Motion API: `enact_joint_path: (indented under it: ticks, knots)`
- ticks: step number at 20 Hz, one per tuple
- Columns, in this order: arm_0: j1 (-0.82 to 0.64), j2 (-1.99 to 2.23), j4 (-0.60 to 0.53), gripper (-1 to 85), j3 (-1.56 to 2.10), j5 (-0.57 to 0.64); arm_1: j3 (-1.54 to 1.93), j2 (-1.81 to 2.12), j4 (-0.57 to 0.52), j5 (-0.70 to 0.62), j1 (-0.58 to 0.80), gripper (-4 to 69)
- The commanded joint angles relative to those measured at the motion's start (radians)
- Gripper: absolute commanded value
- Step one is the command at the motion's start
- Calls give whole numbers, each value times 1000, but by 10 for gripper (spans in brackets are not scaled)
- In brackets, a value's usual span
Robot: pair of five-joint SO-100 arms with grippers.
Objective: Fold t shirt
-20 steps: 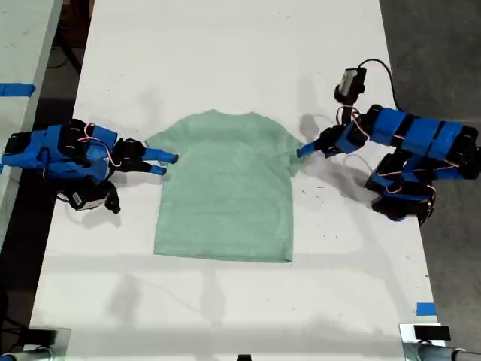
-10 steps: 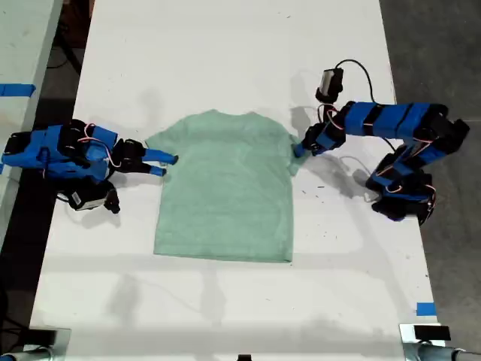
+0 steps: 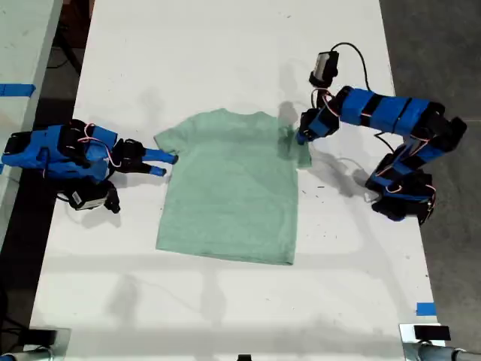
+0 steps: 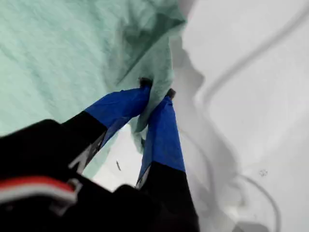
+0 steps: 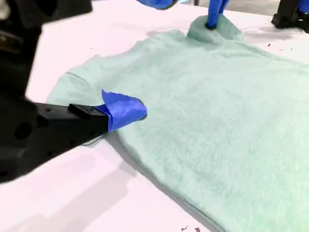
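My first hand (image 4: 155, 93) is pinched down on a bunch of sleeve cloth, both blue fingertips closed with mint fabric squeezed between them, and that sleeve is lifted off the surface (image 3: 225, 60) in a little peak at the exterior view's right. My second hand (image 5: 126, 110) sits at the opposite sleeve, its blue tip right at the cloth's edge; from the wrist view I see only one taped finger clearly, but it is open and not clamped on anything. Between the two lies the t shirt (image 3: 229, 188), spread flat near the middle of the white surface, neckline toward the far edge of the exterior view and hem toward the near edge, so its long axis runs away from the camera, collar to hem, with the sleeves pointing out toward each arm. This is thin, floppy knit, I judge: light, no stiffness at all, it drapes and wrinkles wherever it is tugged, and it will likely drag across the surface rather than hold shape. Best holds look to be the sleeve hems or shoulder corners, taken with a good bite of doubled cloth so it doesn't slip out. A single-layer pinch risks sliding free mid-fold, and pulling one side alone may skew the whole body.
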Motion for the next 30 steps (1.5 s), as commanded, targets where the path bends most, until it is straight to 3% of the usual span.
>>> enact_joint_path:
  ticks: [1, 7, 11, 14, 19, 24, 26, 27, 28, 29, 30]
  knots:
    - [-2, -5, 0, 313, 46, -18, -282, -32, 97, -2, -87, 14]
    - [-2, -9, 2, 315, 46, -18, -943, -558, 230, 12, -270, 15]
    - [0, -11, 2, 314, 46, -18, -1154, -785, 204, 20, -330, 39]
    - [0, -11, 2, 314, 46, -18, -1146, -824, 149, 21, -365, 289]
    - [2, -11, 2, 313, 46, -18, -1143, -742, 241, 75, -347, 380]
    - [2, -12, 2, 309, 46, -18, -1032, -416, 563, 118, -267, 343]
    - [-2, -12, 2, 305, 46, -15, -749, -146, 577, 179, -290, 302]
    - [-3, -11, 2, 291, 46, -11, -581, 9, 574, 229, -316, 265]
    - [-3, -8, 2, 280, 46, -11, -399, 181, 561, 291, -345, 181]
    - [-6, -8, 2, 273, 46, -11, -210, 370, 523, 342, -387, 48]
    - [-9, -8, 2, 253, 46, -11, -14, 561, 453, 367, -426, 17]
